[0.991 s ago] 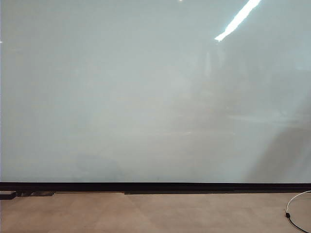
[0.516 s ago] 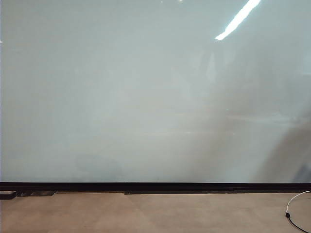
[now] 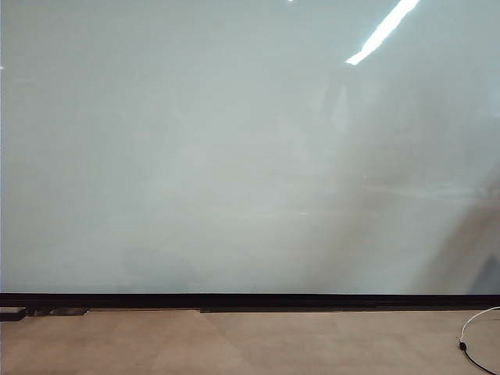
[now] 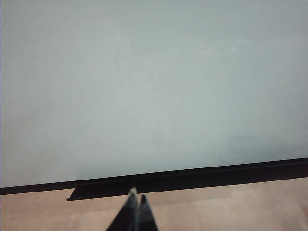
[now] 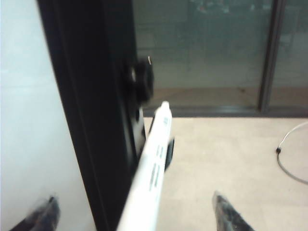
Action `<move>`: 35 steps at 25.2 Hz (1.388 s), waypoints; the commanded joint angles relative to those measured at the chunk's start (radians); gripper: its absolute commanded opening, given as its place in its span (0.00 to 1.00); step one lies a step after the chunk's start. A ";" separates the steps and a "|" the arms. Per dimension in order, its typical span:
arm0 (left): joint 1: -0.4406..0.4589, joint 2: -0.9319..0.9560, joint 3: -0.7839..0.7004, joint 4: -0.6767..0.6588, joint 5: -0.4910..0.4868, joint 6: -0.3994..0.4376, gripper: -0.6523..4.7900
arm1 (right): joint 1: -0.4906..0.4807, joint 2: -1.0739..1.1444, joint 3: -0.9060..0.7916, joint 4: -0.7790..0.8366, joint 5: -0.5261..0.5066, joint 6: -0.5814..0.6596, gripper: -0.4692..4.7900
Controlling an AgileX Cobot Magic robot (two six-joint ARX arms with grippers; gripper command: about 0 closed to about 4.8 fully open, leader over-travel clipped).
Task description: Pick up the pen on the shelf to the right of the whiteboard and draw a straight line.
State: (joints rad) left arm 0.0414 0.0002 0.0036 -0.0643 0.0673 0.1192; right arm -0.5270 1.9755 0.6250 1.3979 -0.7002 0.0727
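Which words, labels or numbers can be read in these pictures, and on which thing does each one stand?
No text can be read in any view.
Pen: dark print on the white barrel, too blurred to read; it lies between the open right gripper's fingers.
Whiteboard: no writing, only glare.
Left gripper, shut: no label visible.

I see a tan floor [image 3: 234, 344] running along the lower part of the exterior view. A white cable [image 3: 476, 320] with a dark connector lies on it at the far right, curving out of frame. Near the left edge, small dark blocks [image 3: 16, 314] sit on the floor. A bright strip of ceiling light [image 3: 383, 31] is reflected upper right. In the right wrist view I note a glass partition [image 5: 207, 48] beyond the floor, with a dark upright post [image 5: 269, 53].
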 commanded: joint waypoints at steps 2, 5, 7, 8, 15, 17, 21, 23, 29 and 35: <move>0.000 0.000 0.003 0.011 0.000 0.001 0.11 | 0.007 0.027 0.015 0.013 0.057 -0.014 0.87; 0.000 0.000 0.003 0.011 0.000 0.001 0.11 | 0.007 0.030 0.016 0.013 0.053 -0.055 0.87; 0.000 0.000 0.003 0.011 0.000 0.001 0.11 | 0.007 0.030 0.017 0.013 0.054 -0.068 0.86; 0.000 0.000 0.003 0.011 0.000 0.001 0.11 | 0.007 0.030 0.018 0.013 0.054 -0.071 0.85; 0.000 0.000 0.003 0.011 0.000 0.001 0.11 | 0.009 0.029 0.043 0.014 0.046 -0.071 0.79; 0.000 0.000 0.003 0.011 0.000 0.001 0.11 | 0.011 0.029 0.048 0.014 0.046 -0.066 0.79; 0.000 0.000 0.003 0.011 0.000 0.001 0.11 | 0.013 0.030 0.049 0.014 0.045 -0.064 0.79; 0.000 0.000 0.003 0.011 0.000 0.001 0.11 | 0.013 0.029 0.049 0.014 0.042 -0.043 0.73; 0.000 0.000 0.003 0.011 0.000 0.001 0.11 | 0.014 0.029 0.049 0.014 0.015 -0.035 0.64; 0.000 0.000 0.003 0.011 0.000 0.001 0.11 | 0.014 0.029 0.049 0.014 -0.002 -0.023 0.60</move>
State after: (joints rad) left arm 0.0414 0.0002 0.0036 -0.0643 0.0673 0.1192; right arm -0.5133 2.0068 0.6712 1.3968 -0.6964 0.0406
